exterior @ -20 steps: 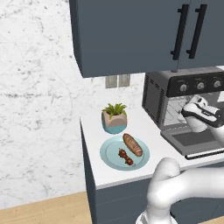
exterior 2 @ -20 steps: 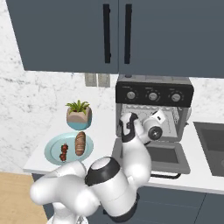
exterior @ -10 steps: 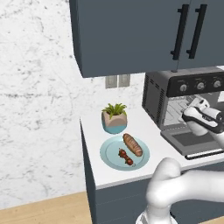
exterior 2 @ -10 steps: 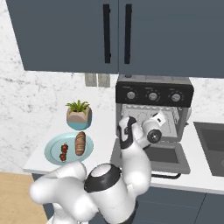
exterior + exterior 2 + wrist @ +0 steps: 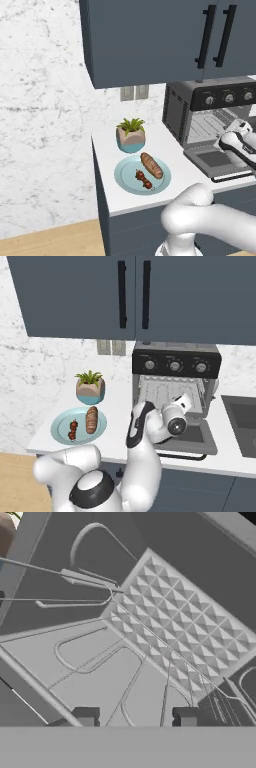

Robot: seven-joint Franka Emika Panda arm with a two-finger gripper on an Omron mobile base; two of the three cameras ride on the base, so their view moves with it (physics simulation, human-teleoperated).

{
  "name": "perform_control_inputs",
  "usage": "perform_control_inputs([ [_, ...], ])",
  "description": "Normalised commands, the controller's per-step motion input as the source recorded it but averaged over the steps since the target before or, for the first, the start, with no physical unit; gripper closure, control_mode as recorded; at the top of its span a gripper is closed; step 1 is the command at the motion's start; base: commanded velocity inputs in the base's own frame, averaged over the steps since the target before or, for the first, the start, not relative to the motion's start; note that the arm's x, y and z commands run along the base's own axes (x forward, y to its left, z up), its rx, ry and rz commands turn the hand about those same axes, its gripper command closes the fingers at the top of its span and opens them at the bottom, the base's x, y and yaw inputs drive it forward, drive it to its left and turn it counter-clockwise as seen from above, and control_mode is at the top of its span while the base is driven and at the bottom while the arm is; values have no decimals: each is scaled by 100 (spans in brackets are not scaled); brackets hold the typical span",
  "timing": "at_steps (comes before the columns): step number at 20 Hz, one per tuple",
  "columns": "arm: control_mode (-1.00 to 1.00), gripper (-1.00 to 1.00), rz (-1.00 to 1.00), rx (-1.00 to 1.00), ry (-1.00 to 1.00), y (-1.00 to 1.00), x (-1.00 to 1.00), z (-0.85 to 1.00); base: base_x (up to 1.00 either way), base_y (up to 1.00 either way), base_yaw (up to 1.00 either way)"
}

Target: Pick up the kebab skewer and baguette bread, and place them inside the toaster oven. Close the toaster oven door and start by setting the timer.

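Note:
The kebab skewer (image 5: 143, 179) and the baguette bread (image 5: 151, 165) lie side by side on a light blue plate (image 5: 127, 181) on the white counter, left of the toaster oven (image 5: 176, 111). They show again from the right, skewer (image 5: 73, 429) beside baguette (image 5: 91, 419). The toaster oven door (image 5: 200, 440) hangs down open. My gripper (image 5: 136, 717) is open with nothing between its fingers, held just in front of the oven mouth and looking in at the wire rack (image 5: 170, 619). My gripper (image 5: 183, 403) hovers above the lowered door.
A potted plant (image 5: 130, 135) stands behind the plate. Dark cabinets (image 5: 135, 296) hang over the counter. A sink (image 5: 242, 423) lies right of the oven. Three silver knobs (image 5: 174, 366) sit on the oven's top panel.
My hand has drawn back a little from the oven opening, towards my base. The skewer, baguette and plate have not moved.

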Motion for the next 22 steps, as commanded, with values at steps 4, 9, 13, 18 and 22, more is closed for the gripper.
perform_control_inputs([
  [4, -100, 100, 0, 0, 9, -37, -91, 10, 0, 0, 0],
  [9, -100, 100, -1, 0, 15, -29, -83, 9, 0, 0, 0],
  [13, -100, 100, 0, 0, 21, -2, -63, 63, 0, 0, 0],
  [18, -100, 100, 0, 0, 27, 0, -52, 84, 0, 0, 0],
  [22, -100, -100, 0, -1, 30, 0, -46, 94, 0, 0, 0],
])
